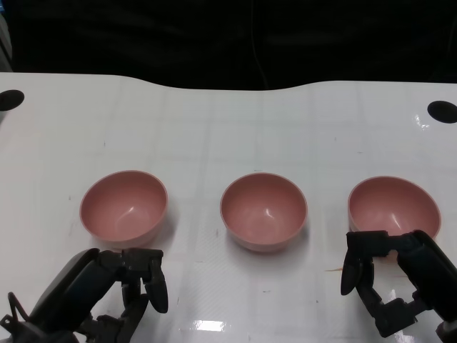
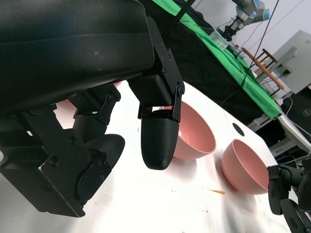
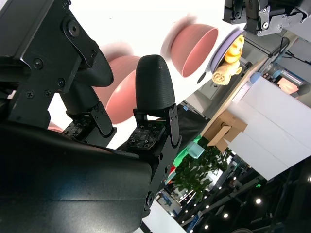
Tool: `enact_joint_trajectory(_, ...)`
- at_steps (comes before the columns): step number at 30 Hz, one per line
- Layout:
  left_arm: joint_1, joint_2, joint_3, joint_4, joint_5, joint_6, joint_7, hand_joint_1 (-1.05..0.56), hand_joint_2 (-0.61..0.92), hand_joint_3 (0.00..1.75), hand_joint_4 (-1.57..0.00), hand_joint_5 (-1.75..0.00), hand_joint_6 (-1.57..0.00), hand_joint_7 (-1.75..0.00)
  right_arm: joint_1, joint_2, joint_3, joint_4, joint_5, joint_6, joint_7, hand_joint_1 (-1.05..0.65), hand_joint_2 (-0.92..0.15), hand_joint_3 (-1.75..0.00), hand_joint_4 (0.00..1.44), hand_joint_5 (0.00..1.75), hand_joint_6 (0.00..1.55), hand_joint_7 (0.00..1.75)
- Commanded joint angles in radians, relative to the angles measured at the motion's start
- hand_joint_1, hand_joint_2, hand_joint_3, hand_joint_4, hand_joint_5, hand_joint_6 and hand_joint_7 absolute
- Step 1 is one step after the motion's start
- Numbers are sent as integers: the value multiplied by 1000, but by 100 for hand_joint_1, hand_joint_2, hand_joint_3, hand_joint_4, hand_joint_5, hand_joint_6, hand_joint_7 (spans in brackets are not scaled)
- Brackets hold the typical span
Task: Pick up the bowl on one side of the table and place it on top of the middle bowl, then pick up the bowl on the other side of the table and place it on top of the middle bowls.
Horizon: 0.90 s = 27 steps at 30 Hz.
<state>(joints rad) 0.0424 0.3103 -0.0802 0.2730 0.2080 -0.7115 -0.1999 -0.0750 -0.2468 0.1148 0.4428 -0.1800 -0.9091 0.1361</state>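
Observation:
Three pink bowls stand in a row on the white table (image 1: 228,128): the left bowl (image 1: 123,207), the middle bowl (image 1: 263,211) and the right bowl (image 1: 393,206). All are upright and empty. My left hand (image 1: 118,286) sits just short of the left bowl's near side, fingers apart, holding nothing. My right hand (image 1: 389,275) is at the near rim of the right bowl, also holding nothing; whether it touches I cannot tell. The left wrist view shows the left hand (image 2: 97,121) with the middle bowl (image 2: 194,131) and right bowl (image 2: 245,167) beyond it.
Two black round holes mark the table's far corners (image 1: 11,99) (image 1: 442,111). The far edge curves inward, with darkness behind it. A green-covered bench (image 2: 228,58) lies off the table, beyond its far side.

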Motion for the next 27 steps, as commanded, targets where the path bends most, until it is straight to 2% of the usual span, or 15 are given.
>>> enact_joint_trajectory(1, -5, 9, 4, 1, 5, -5, 14, 11, 22, 156, -88, -164, -88, -138, -13, -10, -10, -1, 2, -5, -3, 16, -5, -173, 99, 171, 94, 137)
enact_joint_trajectory(17, -5, 1, 9, 5, 4, -17, 27, 12, 26, 152, -88, -163, -88, -135, -13, -9, -10, 4, 1, -7, -4, 16, -5, -173, 100, 170, 94, 137)
enact_joint_trajectory(23, -9, -3, 15, 22, 24, -56, 67, 6, 37, 128, -82, -147, -90, -103, -12, -8, -9, 3, 6, -6, -1, 13, -6, -173, 99, 171, 94, 138)
enact_joint_trajectory(25, -5, 0, 18, 15, 34, -54, 76, 4, 42, 113, -82, -124, -91, -77, -12, -5, -9, 4, 6, -8, -3, 15, -5, -174, 99, 172, 94, 139)
enact_joint_trajectory(27, 0, -3, 26, 11, 55, -69, 104, 5, 43, 106, -80, -113, -91, -63, -10, -4, -9, 0, 3, -7, -6, 15, -5, -174, 99, 172, 93, 138)
